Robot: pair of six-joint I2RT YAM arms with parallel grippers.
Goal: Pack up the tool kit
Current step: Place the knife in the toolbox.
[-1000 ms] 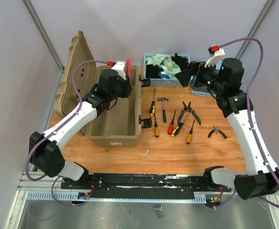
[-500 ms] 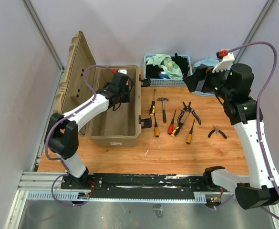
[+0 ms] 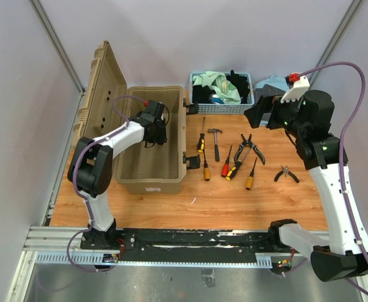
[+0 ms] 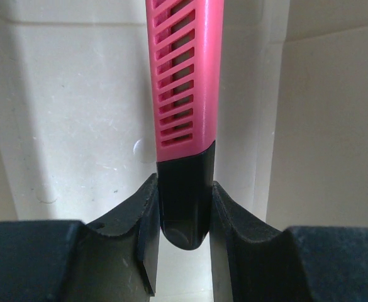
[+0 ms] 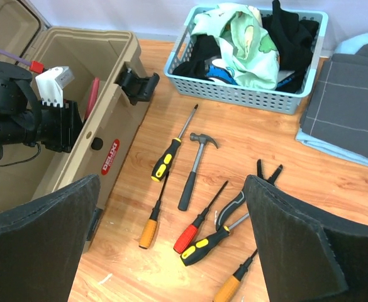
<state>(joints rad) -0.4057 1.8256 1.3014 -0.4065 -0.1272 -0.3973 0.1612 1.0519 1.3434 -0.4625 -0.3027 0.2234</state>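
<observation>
The tan toolbox (image 3: 151,183) stands open at the left, lid upright. My left gripper (image 3: 156,130) is inside it, shut on the black end of a pink slotted tool (image 4: 184,82), close to the box's pale inner wall (image 4: 77,113). The pink tool also shows in the right wrist view (image 5: 93,94). My right gripper (image 3: 259,111) is open and empty, held high over the table's back right. On the wood lie a small hammer (image 3: 215,142), a black-and-yellow screwdriver (image 3: 200,143), an orange one (image 3: 206,171), a red one (image 3: 225,166) and pliers (image 3: 251,148).
A blue basket of cloths (image 3: 221,88) stands at the back, with folded grey and blue cloths (image 5: 347,100) to its right. Small pliers (image 3: 287,174) lie at the right. The box's black latches (image 3: 192,108) jut toward the tools.
My left gripper has gone down from above the box's rim into the box, still holding the pink tool. My right gripper has shifted slightly right.
</observation>
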